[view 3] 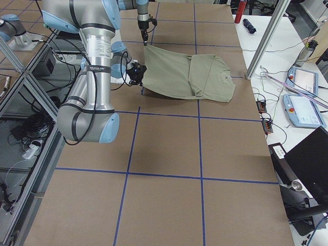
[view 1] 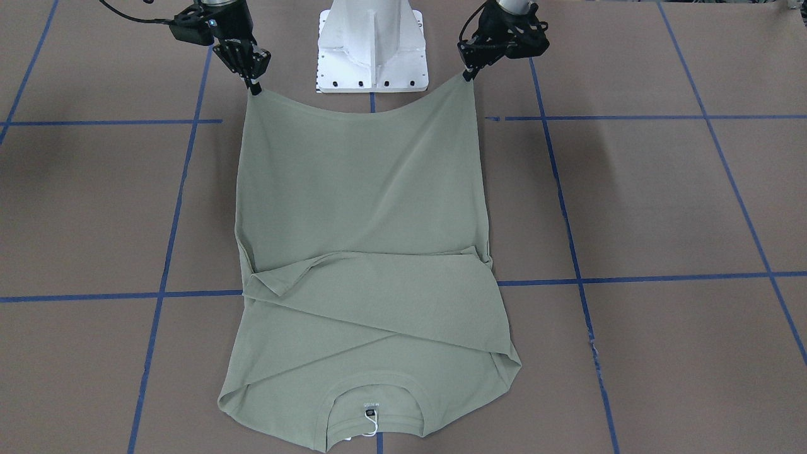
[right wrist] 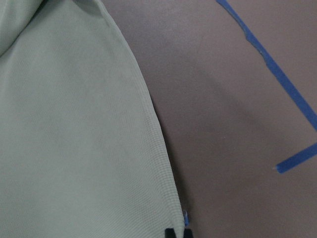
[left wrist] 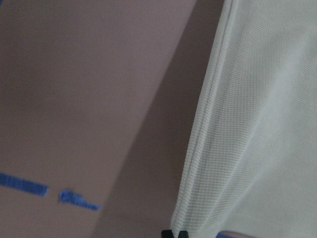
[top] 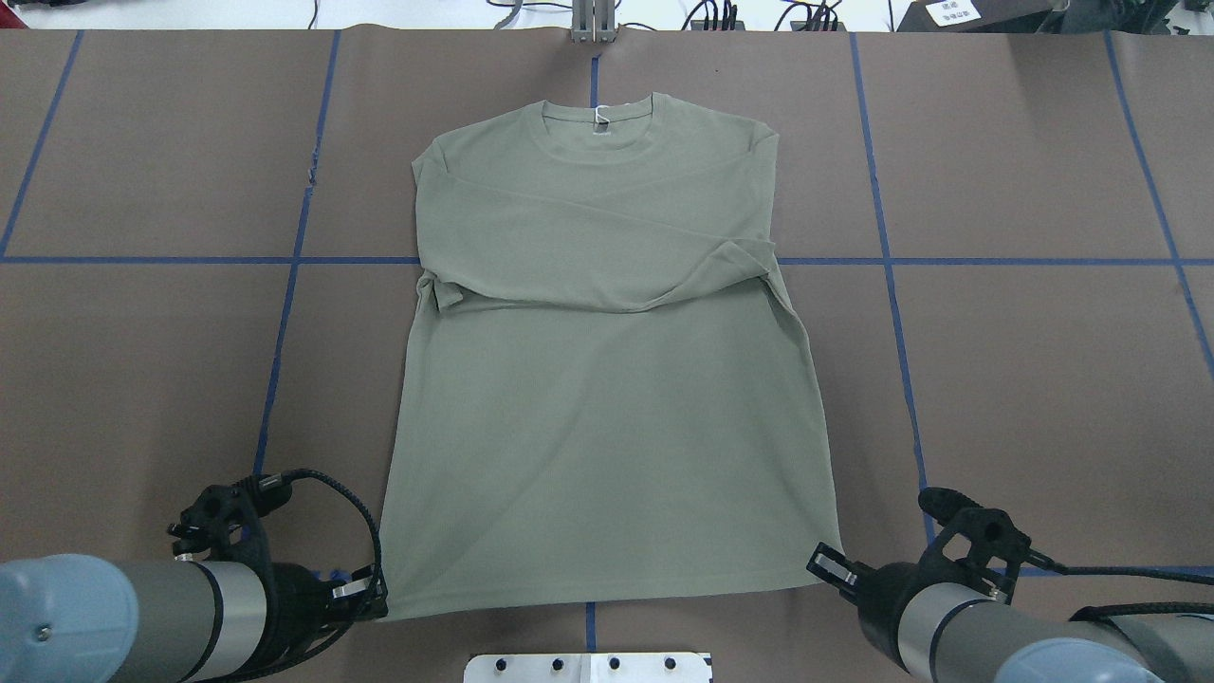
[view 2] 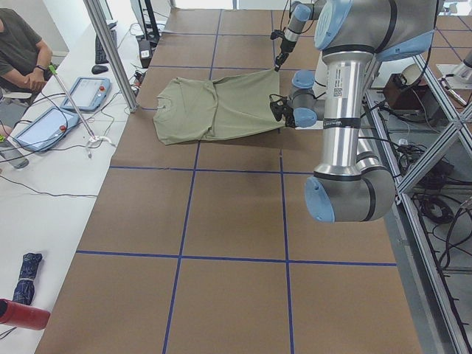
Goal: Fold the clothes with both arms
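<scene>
The sage-green shirt [top: 607, 379] lies on the brown table, collar [top: 597, 119] at the far end and both sleeves folded across the chest [view 1: 378, 296]. A white hang tag [view 1: 371, 424] sits at the collar. My left gripper [top: 375, 598] is shut on the hem corner on the overhead view's left; in the front-facing view the left gripper [view 1: 468, 74] holds that corner raised. My right gripper [top: 823, 562] is shut on the other hem corner, with the right gripper [view 1: 254, 87] also raised. The hem sags between them. Each wrist view shows the shirt's side edge [left wrist: 257, 124] [right wrist: 74, 139] running up from black fingertips.
The white pedestal base [view 1: 372, 50] stands just behind the lifted hem. Blue tape lines [top: 294, 261] grid the brown table cover. A side table with tablets [view 2: 85, 92] and a seated person [view 2: 18, 48] lies beyond the collar end, behind a metal post [view 2: 110, 51].
</scene>
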You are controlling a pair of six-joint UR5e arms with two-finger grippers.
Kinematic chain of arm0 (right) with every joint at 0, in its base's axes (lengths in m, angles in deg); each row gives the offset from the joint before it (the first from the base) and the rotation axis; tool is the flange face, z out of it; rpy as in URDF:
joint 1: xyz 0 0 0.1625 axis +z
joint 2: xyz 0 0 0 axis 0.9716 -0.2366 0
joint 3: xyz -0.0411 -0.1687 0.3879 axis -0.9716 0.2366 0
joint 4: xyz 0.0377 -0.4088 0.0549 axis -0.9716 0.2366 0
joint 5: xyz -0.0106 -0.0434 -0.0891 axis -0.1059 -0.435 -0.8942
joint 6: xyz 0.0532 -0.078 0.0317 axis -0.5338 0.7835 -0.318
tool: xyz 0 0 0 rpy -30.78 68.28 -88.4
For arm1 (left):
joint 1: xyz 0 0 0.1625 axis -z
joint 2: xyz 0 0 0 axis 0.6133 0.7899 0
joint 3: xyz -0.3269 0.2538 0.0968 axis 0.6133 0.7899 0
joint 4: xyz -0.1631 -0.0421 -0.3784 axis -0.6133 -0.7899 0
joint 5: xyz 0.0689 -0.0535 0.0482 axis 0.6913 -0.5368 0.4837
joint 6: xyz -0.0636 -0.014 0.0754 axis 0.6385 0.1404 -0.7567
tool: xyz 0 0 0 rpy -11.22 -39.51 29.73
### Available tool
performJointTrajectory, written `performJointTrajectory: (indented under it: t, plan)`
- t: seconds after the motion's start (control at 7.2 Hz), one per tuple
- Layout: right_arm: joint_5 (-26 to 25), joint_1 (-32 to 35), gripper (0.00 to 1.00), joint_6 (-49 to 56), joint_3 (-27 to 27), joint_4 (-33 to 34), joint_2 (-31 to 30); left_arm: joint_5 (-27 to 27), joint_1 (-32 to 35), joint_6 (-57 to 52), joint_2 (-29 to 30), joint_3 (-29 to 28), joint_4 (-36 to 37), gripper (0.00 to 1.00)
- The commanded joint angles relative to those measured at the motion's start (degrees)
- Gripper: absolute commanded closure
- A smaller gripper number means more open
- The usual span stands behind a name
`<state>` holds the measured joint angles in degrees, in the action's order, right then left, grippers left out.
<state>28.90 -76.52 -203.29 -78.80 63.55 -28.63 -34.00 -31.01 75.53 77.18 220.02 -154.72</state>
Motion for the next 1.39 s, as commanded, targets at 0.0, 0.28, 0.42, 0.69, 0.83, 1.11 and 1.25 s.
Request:
performJointTrajectory:
  t: [0.0,0.28,0.42,0.69,0.83,1.11,1.25]
  plan:
    - [2.3,2.1,1.0,0.2,-6.4,1.3,-2.1,-0.1,0.1,1.7,-0.9,6.4,0.9,1.0]
    - [5.4,9.0,1.0,3.6,-4.1,2.8,3.8,-0.1,6.0,-3.2,-0.1,5.6,1.1,1.0]
    - [6.7,11.6,1.0,5.0,0.8,6.4,8.8,0.1,8.8,-8.1,2.0,4.1,1.2,1.0]
    - [6.9,15.2,1.0,6.1,3.4,12.4,16.8,0.1,12.4,-9.1,4.7,2.6,1.2,1.0]
    - [7.8,18.4,1.0,9.4,5.6,14.8,20.8,0.1,16.8,-9.3,9.0,-1.3,1.5,1.0]
    - [15.3,29.6,1.0,19.9,13.3,14.2,25.7,-0.2,25.8,-19.6,15.5,-12.3,1.4,1.0]
    - [19.3,35.0,1.0,25.1,19.2,14.1,29.2,-0.3,29.1,-22.7,16.0,-15.5,0.8,1.0]
